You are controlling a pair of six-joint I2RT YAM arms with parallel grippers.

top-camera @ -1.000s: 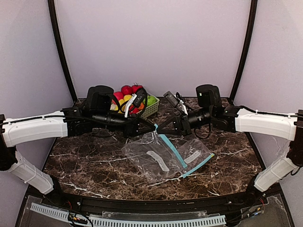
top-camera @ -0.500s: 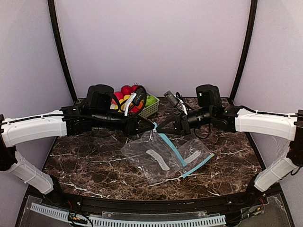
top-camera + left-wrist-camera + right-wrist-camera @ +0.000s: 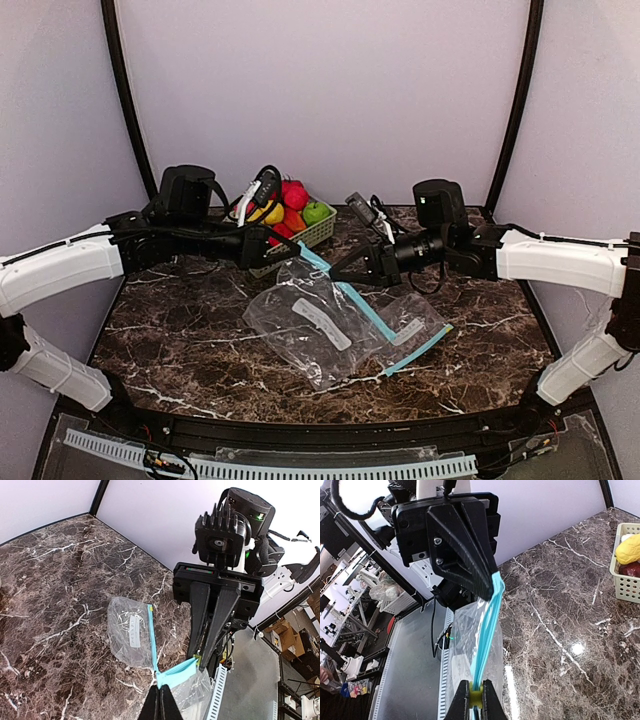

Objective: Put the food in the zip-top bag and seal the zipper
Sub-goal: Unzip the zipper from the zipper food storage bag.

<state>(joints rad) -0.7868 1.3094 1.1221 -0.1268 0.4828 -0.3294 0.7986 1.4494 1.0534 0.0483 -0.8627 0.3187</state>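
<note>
— Fingers, quick?
— We're pinching the zip-top bag by its blue zipper strip: left fingers pressing together on one end, right fingers clamping further along.
— Food?
— Food is sitting in the basket at the back of the surface, near the left fingers. Another bag is lying flat.
</note>
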